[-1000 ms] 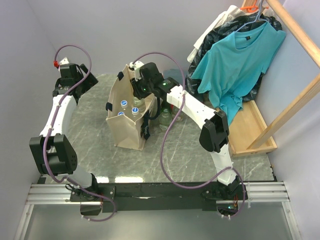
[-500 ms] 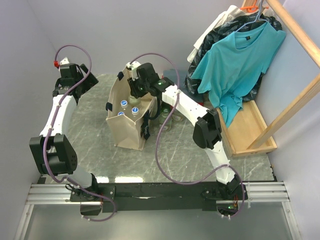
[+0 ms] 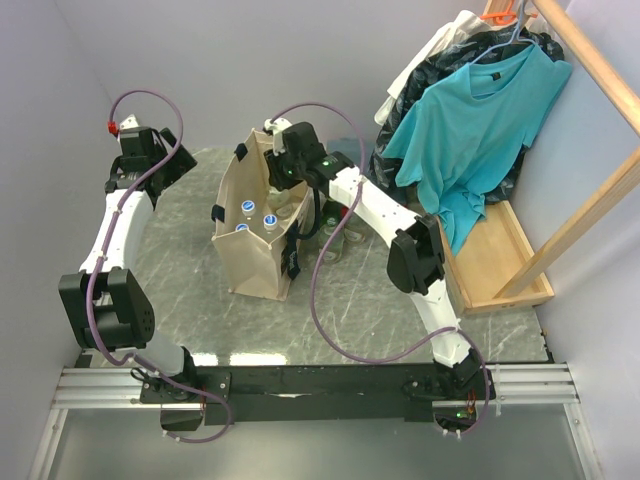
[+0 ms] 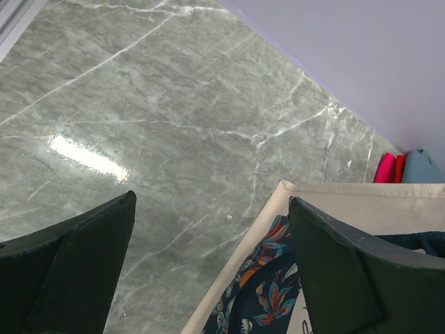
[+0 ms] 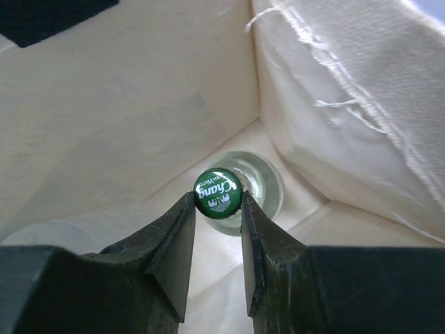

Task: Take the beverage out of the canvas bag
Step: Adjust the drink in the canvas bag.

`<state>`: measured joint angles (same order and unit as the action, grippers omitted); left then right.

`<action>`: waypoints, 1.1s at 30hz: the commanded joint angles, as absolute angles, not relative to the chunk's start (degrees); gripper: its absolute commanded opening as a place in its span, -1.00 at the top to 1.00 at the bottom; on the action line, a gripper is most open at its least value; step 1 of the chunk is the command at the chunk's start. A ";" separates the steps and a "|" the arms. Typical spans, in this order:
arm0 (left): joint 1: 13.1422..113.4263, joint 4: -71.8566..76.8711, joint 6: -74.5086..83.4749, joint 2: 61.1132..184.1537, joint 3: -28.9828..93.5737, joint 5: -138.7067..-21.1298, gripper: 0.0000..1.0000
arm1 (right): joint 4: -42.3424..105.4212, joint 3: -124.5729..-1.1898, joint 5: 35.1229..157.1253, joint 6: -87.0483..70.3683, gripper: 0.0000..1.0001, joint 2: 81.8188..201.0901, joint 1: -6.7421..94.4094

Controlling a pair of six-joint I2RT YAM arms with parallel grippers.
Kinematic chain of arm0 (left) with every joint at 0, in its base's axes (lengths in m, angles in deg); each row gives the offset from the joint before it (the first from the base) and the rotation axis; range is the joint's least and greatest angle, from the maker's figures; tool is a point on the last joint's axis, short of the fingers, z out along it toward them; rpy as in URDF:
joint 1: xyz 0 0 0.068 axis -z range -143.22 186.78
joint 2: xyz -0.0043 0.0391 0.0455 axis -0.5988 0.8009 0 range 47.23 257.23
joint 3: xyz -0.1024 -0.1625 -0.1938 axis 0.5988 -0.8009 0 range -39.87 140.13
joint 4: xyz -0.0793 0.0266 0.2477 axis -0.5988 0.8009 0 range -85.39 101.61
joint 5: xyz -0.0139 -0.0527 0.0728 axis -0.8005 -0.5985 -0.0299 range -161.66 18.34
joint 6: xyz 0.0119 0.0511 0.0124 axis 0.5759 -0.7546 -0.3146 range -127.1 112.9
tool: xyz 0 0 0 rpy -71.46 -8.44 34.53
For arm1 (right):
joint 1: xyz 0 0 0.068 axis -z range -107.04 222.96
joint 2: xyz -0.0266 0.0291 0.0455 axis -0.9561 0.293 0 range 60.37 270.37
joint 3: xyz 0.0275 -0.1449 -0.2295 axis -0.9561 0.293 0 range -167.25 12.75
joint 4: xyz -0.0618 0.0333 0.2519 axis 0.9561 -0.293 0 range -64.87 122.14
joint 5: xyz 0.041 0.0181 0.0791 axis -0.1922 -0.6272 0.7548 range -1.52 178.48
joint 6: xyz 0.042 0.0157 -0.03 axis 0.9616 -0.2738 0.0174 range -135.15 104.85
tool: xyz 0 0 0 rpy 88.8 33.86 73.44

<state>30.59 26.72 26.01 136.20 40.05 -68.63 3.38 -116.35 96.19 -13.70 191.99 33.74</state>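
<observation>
The beige canvas bag [image 3: 252,262] with black handles stands on the marble table [image 3: 180,260]. My right gripper [image 3: 275,168] reaches down into its back right corner. In the right wrist view, my right gripper [image 5: 217,200] is shut on the green cap of a clear glass beverage bottle [image 5: 268,182], with canvas walls all round. Blue-capped bottles [image 3: 247,207] show in the bag's open top. My left gripper [image 3: 172,162] hovers at the table's back left, open and empty. In the left wrist view, my left gripper [image 4: 212,198] sits above the table beside the bag.
Other clear bottles [image 3: 335,238] stand on the table just right of the bag, under my right arm. A teal shirt [image 3: 480,120] hangs over a wooden rack [image 3: 500,262] at the right. A pink and red item [image 4: 389,168] lies by the back wall.
My right wrist has shifted a little right and toward the back over the bag, jaws staying shut on the bottle cap. The left arm has not moved.
</observation>
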 commanded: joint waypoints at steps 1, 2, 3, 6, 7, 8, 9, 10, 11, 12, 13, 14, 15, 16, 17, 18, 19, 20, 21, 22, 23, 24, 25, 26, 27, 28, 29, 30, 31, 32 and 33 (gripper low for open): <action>30.46 25.62 25.25 135.12 40.28 -68.84 -0.93 | 11.92 -116.89 96.13 -13.66 0.78 187.11 33.94; 30.46 25.62 25.16 135.12 40.28 -68.93 -0.93 | 12.09 -116.54 96.13 -13.66 0.72 186.76 34.02; 30.46 25.53 25.25 135.12 40.20 -69.02 -0.93 | 11.92 -116.36 96.13 -13.83 0.53 186.67 33.94; 30.46 25.53 25.25 135.03 40.02 -69.11 -0.93 | 11.39 -116.97 96.13 -13.92 0.36 186.85 34.02; 30.37 25.35 25.33 135.03 40.02 -69.11 -0.93 | 11.31 -117.06 96.04 -13.84 0.25 187.02 34.02; 30.46 25.44 25.25 135.03 40.02 -69.20 -0.93 | 11.39 -117.06 96.22 -13.84 0.21 186.94 34.03; 30.46 25.35 25.25 135.03 40.02 -69.20 -0.93 | 11.39 -117.24 96.22 -13.84 0.22 187.02 33.94; 30.46 25.35 25.25 135.03 40.02 -69.20 -0.93 | 11.39 -117.32 96.13 -13.75 0.22 187.11 34.02; 30.46 25.44 25.25 135.12 40.02 -69.28 -0.93 | 11.31 -117.50 96.13 -13.75 0.21 187.20 34.02; 30.37 25.44 25.33 135.03 40.02 -69.28 -0.93 | 11.04 -117.85 96.22 -13.75 0.09 187.37 34.03; 30.46 25.44 25.25 135.03 40.02 -69.37 -0.93 | 10.87 -118.11 96.13 -13.84 0.06 187.55 33.94; 30.46 25.35 25.25 135.03 39.93 -69.46 -0.93 | 10.69 -118.38 96.04 -13.84 0.05 187.73 33.85; 30.46 25.35 25.33 135.03 39.93 -69.46 -0.93 | 10.52 -118.38 96.04 -13.84 0.04 187.64 33.94; 30.46 25.35 25.25 135.20 39.93 -69.46 -0.93 | 10.51 -118.47 96.04 -13.92 0.01 187.73 33.94; 30.46 25.35 25.25 135.12 39.93 -69.46 -0.93 | 10.43 -118.38 96.04 -13.84 -0.10 187.64 34.02; 30.46 25.35 25.33 135.20 39.93 -69.55 -0.93 | 10.43 -118.38 96.30 -13.84 -0.09 187.73 34.02; 30.46 25.35 25.34 135.12 39.93 -69.63 -0.93 | 10.25 -118.38 96.31 -13.92 -0.02 187.64 33.94; 30.46 25.27 25.42 135.12 39.84 -69.64 -0.93 | 10.25 -118.47 96.22 -13.92 -0.01 187.73 33.94; 30.37 25.27 25.51 135.12 39.84 -69.55 -0.93 | 10.25 -118.47 96.13 -13.84 -0.04 187.73 33.94; 30.46 25.35 25.42 135.03 39.84 -69.63 -0.93 | 10.25 -118.55 96.13 -14.01 -0.07 187.81 33.94; 30.46 25.27 25.42 135.03 39.76 -69.64 -0.93 | 10.16 -118.73 96.04 -14.10 -0.07 187.90 33.94; 30.37 25.27 25.51 135.03 39.67 -69.55 -0.93 | 10.08 -118.91 95.87 -14.10 -0.08 187.99 33.94; 30.46 25.27 25.42 134.94 39.67 -69.55 -0.93 | 9.81 -119.08 95.69 -14.10 -0.09 188.16 34.02; 30.37 25.27 25.42 135.03 39.67 -69.55 -0.93 | 9.20 -119.78 95.26 -14.19 -0.12 188.69 33.94; 30.37 25.35 25.42 135.03 39.75 -69.63 -0.93 | 8.85 -120.31 94.55 -14.01 -0.12 189.04 33.94; 30.54 25.35 25.42 135.03 39.76 -69.72 -0.93 | 8.50 -120.84 94.11 -13.93 -0.12 189.31 34.02; 30.46 25.27 25.34 135.12 39.76 -69.72 -0.93 | 7.71 -121.89 93.50 -13.84 -0.15 189.83 33.94; 30.46 25.27 25.34 135.12 39.76 -69.81 -0.93 | 7.35 -122.42 92.97 -13.66 -0.17 190.10 34.02; 30.37 25.35 25.25 135.03 39.84 -69.72 -0.93 | 7.09 -122.86 92.70 -13.23 -0.18 190.45 34.02; 30.46 25.44 25.25 135.12 39.84 -69.64 -0.93 | 6.22 -123.99 92.96 -12.87 -0.21 190.97 34.11; 30.37 25.53 25.33 135.03 39.84 -69.64 -0.93 | 5.60 -124.61 93.23 -12.70 -0.22 191.33 34.20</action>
